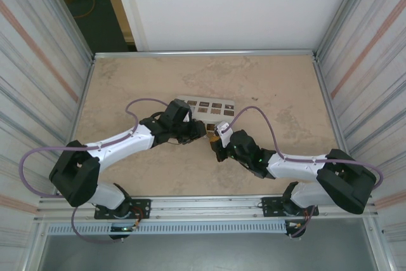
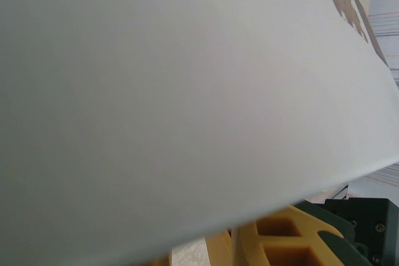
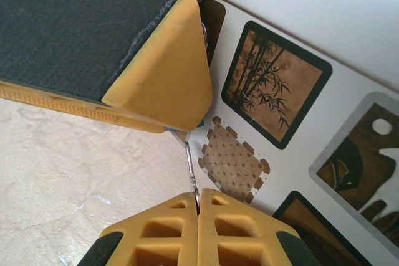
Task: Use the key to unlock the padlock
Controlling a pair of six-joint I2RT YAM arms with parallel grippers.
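Observation:
My right gripper is shut on the key, a thin metal blade that points up and away from its yellow fingertips. The blade's tip reaches a sliver of blue, the padlock, which is almost wholly hidden under the yellow and black finger of my left gripper. That gripper appears closed round the padlock. From above, the right gripper meets it tip to tip in the middle of the table. The blurred side of a white box hides most of the left wrist view, with yellow fingers below it.
A flat white box with dark patterned squares lies just behind both grippers, close against the left one. The tan table is walled by metal rails at the back and both sides. Purple cables loop over the arms.

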